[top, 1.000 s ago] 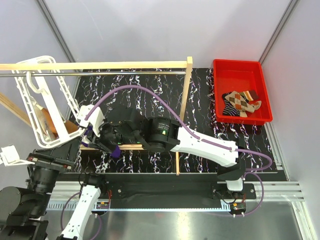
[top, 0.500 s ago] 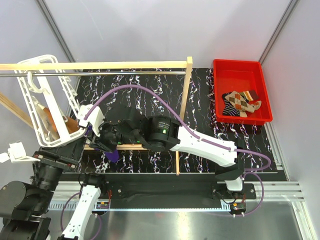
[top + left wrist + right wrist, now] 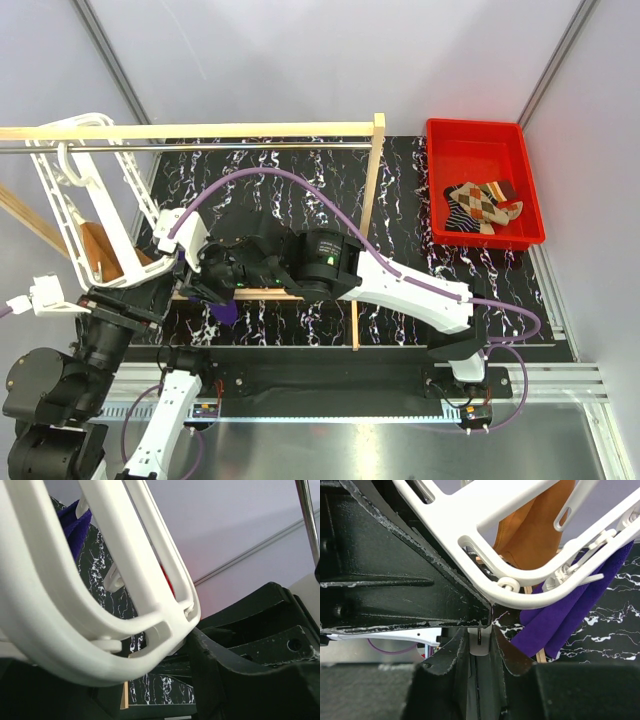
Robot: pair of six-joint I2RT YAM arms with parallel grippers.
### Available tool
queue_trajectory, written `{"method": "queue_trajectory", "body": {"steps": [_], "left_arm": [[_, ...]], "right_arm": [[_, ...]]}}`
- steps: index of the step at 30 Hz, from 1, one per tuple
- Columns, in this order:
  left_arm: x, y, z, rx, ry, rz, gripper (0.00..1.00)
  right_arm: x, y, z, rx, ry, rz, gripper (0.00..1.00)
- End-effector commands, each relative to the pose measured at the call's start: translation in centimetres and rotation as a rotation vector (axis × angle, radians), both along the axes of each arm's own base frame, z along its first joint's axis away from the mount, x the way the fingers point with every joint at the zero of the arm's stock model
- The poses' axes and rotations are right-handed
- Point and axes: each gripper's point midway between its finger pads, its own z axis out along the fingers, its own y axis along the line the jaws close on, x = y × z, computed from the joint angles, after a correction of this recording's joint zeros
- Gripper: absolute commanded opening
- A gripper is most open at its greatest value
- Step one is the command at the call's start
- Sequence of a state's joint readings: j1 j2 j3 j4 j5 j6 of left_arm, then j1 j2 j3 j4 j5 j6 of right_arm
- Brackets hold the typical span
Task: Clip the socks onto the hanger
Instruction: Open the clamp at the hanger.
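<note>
The left hand [image 3: 45,297], grip impossible to tell, has swung in beside the hanger's [image 3: 50,620] near corner while the right hand [image 3: 479,650] stays pinched on a clip [image 3: 479,638], so the purple sock [image 3: 560,615] looks nearly clipped.

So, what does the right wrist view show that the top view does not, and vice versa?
Only the right wrist view shows the small clips on the hanger up close. Only the top view shows the red bin with patterned socks and the metal rod. Both show the hanger, the orange sock and the purple sock.
</note>
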State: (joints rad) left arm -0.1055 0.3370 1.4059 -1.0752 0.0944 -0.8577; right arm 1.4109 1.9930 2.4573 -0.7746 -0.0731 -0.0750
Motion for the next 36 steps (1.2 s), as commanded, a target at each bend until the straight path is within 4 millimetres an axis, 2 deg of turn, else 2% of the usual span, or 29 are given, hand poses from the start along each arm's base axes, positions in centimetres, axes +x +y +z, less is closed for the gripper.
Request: {"method": "queue_trajectory", "body": {"steps": [1, 7, 8, 11, 13, 15, 17, 18, 19, 21, 22, 24, 25, 27, 30, 35, 36], "left_arm": [[1.0, -0.4, 1.4, 0.012, -0.048, -0.018, 0.5], [1.0, -0.7, 1.2, 0.014, -0.055, -0.033, 0.36], [1.0, -0.6, 1.3, 0.017, -0.057, -0.033, 0.28], [0.9, -0.6, 1.2, 0.027, -0.061, -0.031, 0.13], [0.8, -0.6, 1.2, 0.025, -0.066, -0.031, 0.0], [0.8, -0.5, 1.1, 0.023, -0.068, -0.028, 0.0], [0.7, -0.4, 1.1, 0.021, -0.069, -0.023, 0.0], [0.6, -0.4, 1.2, 0.023, -0.072, -0.02, 0.0], [0.7, -0.4, 1.0, 0.026, -0.065, -0.019, 0.0], [0.7, -0.3, 1.0, 0.025, -0.062, -0.016, 0.0], [0.7, -0.3, 0.9, 0.027, -0.06, -0.013, 0.0], [0.8, -0.2, 0.8, 0.027, -0.057, -0.011, 0.0], [0.8, -0.2, 0.8, 0.027, -0.059, -0.008, 0.0], [0.8, -0.2, 0.8, 0.027, -0.059, -0.007, 0.0], [0.9, 0.0, 0.7, 0.03, -0.059, 0.0, 0.0], [1.1, 0.3, 0.5, 0.045, -0.051, 0.018, 0.0], [1.2, 0.4, 0.4, 0.047, -0.048, 0.024, 0.0]], "right_arm": [[-0.9, -0.3, 0.2, -0.008, 0.006, 0.049, 0.0], [-0.9, -0.1, 0.3, 0.0, 0.009, 0.053, 0.0], [-0.9, -0.2, 0.3, 0.001, 0.01, 0.051, 0.0], [-1.0, -0.2, 0.3, 0.003, 0.012, 0.052, 0.06], [-0.9, -0.3, 0.5, 0.01, 0.012, 0.045, 0.1], [-0.8, -0.4, 0.5, 0.013, 0.01, 0.038, 0.21], [-0.7, -0.5, 0.5, 0.01, 0.009, 0.035, 0.25], [-0.5, -0.5, 0.4, 0.006, 0.007, 0.023, 0.41], [-0.4, -0.7, 0.3, 0.003, 0.006, 0.015, 0.51], [-0.1, -0.9, 0.1, -0.007, 0.006, -0.005, 0.59], [-0.1, -1.4, -0.1, -0.017, 0.014, -0.014, 0.68], [0.3, -2.0, -0.4, -0.03, 0.023, -0.048, 0.81], [0.3, -3.0, -0.7, -0.049, 0.036, -0.067, 0.9], [0.8, -4.1, -1.2, -0.07, 0.043, -0.114, 1.0], [1.2, -7.1, -2.9, -0.116, 0.073, -0.201, 1.0], [2.0, -13.8, -8.5, -0.282, 0.11, -0.359, 1.0], [3.2, -15.4, -9.2, -0.314, 0.078, -0.446, 1.0]]}}
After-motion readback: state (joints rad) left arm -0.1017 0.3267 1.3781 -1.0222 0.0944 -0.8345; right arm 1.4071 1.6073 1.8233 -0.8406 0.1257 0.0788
